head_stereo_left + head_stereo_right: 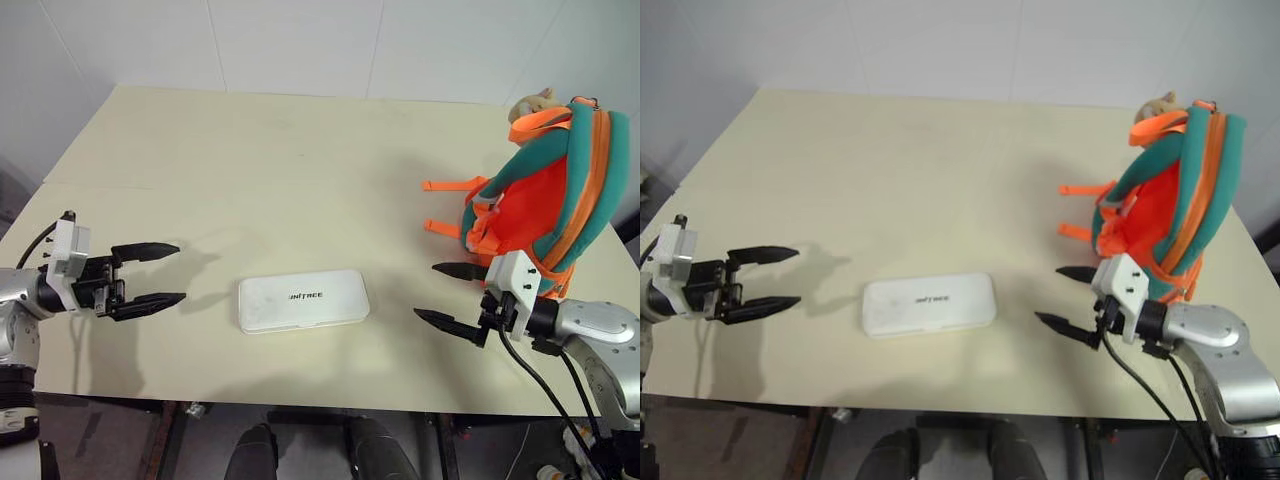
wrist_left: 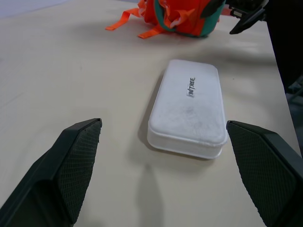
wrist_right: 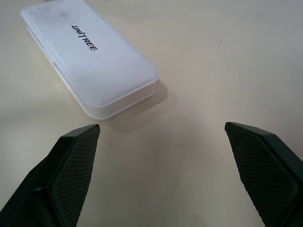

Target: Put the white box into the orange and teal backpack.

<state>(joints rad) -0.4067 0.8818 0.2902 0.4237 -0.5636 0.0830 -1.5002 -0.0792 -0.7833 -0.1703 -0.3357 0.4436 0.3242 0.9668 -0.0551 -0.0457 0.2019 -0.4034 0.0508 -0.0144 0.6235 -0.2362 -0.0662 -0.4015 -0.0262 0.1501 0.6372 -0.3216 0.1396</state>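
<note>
Landmark: the white box lies flat on the bench, near its front edge, dark lettering on its lid.
Left claw: well to the left of the white box, fingers spread wide, empty, pointing toward the box.
Right claw: to the right of the white box, fingers apart, empty, pointing toward it.
Orange and teal backpack: upright, beyond the right claw, far right of the white box.
Plush toy: tan, at the backpack's top.

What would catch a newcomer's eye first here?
The backpack, bright orange and teal, stands at the table's right edge. A white box lies flat near the front edge, between the left hand and right hand, both open and clear of it.
</note>
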